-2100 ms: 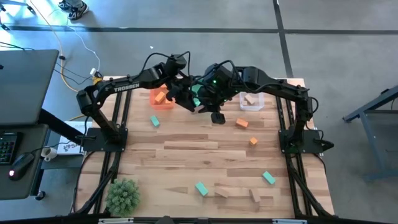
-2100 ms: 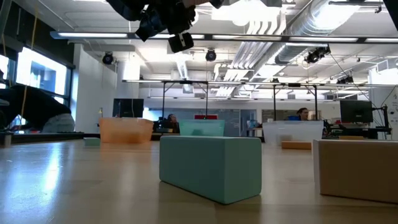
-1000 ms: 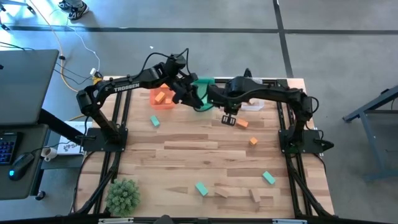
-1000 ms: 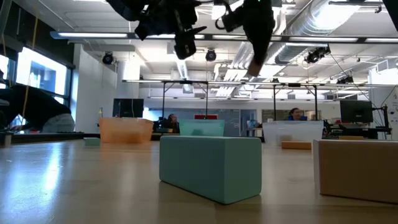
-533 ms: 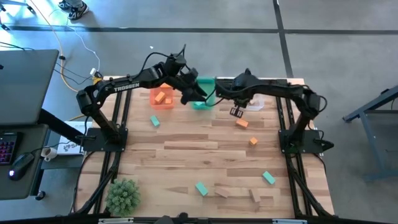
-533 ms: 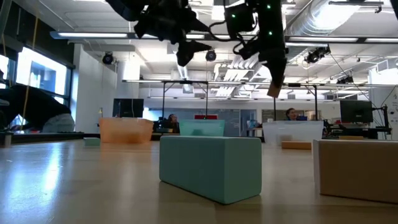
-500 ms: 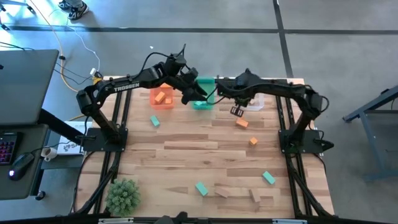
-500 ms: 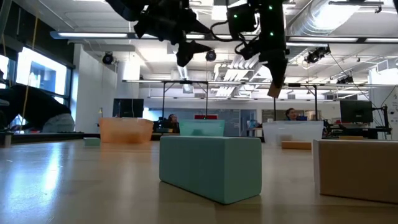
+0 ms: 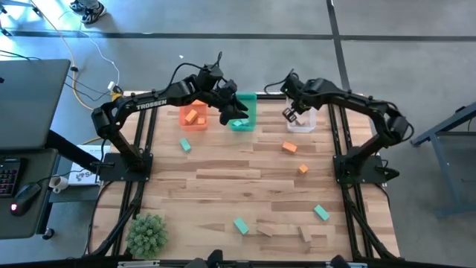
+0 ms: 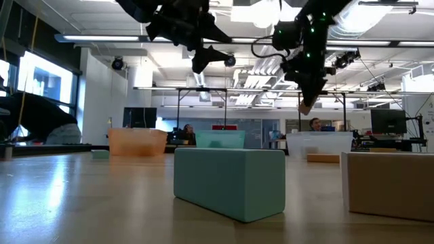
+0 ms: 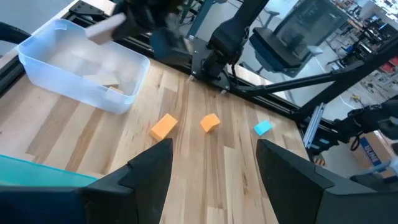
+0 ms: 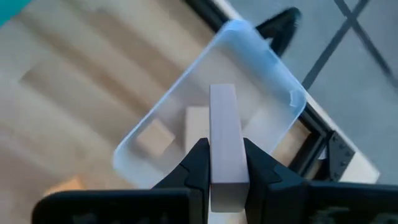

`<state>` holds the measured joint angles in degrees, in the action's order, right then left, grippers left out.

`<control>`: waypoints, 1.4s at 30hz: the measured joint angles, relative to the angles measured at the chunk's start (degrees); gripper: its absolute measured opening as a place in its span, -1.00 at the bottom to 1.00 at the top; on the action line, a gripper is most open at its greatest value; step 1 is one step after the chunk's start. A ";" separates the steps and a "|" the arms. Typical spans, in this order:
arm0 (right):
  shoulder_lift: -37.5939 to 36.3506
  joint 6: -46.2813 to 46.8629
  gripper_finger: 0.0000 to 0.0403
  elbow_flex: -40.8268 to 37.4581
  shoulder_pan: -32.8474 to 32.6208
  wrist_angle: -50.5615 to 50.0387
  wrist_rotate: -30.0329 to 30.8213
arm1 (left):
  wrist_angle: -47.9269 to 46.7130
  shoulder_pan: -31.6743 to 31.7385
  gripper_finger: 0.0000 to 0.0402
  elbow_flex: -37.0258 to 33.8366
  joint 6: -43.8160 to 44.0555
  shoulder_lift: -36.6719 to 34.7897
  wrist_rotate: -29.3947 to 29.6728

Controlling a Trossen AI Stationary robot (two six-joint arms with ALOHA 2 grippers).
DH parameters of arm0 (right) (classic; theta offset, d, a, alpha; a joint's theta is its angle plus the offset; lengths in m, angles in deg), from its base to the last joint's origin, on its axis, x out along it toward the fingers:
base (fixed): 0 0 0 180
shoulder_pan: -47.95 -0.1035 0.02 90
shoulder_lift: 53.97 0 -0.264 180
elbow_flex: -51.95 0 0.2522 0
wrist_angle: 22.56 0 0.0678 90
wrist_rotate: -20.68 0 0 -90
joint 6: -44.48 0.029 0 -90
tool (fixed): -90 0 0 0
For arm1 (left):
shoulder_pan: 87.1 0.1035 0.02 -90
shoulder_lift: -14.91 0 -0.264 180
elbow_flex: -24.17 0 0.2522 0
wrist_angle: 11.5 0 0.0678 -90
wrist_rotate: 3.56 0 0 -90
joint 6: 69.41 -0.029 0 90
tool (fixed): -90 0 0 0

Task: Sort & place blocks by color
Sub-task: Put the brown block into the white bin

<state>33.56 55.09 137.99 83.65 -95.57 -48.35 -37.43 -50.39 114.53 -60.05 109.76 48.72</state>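
My right gripper [image 9: 290, 114] hangs over the clear bin [image 9: 303, 123] at the table's far right, shut on a tan block [image 12: 224, 134]. Two tan blocks [image 12: 155, 137] lie in that bin [image 12: 273, 74]. My left gripper [image 9: 237, 120] is open, holds nothing and hovers over the green bin [image 9: 249, 100]; its fingers [image 11: 140, 177] stand wide apart. The orange bin [image 9: 193, 117] holds orange blocks. On the table lie orange blocks [image 9: 289, 147], teal blocks [image 9: 184, 145] and tan blocks [image 9: 265, 231]. My right gripper pinches the tan block's long side faces [image 12: 225, 168] between its two fingers, which lie across the block. The fingers come from above. The block is lifted clear and juts out past the fingertips over the clear bin.
Three bins stand in a row along the far edge. A teal block [image 10: 230, 179] and a tan one [image 10: 393, 183] lie close to the low camera near the table's near edge. A small green plant [image 9: 146, 234] sits at the near left corner.
My right gripper has carried the tan block from beside the green bin toward the table's far right, until it hangs over the clear bin. My left gripper has shifted slightly to the right over the green bin and has stayed open.
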 joint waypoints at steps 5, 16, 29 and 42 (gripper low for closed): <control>-0.22 3.27 -0.83 -5.20 4.10 7.51 -0.29 | 0.02 0.00 0.10 0.00 0.00 0.00 0.41; -0.20 9.01 -0.83 -15.00 9.34 22.95 -6.53 | -0.04 -0.15 0.10 0.00 -0.01 0.00 21.51; -0.18 12.35 -0.81 -21.53 15.05 34.20 -13.86 | -0.08 -0.15 0.10 0.00 -2.10 0.00 33.05; -0.18 7.05 -0.58 -21.53 16.07 34.28 -16.98 | -0.04 -0.15 0.10 0.00 -2.03 0.00 33.05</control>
<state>33.38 62.14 116.45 99.72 -61.29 -65.33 -37.47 -50.54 114.53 -62.08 109.76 81.77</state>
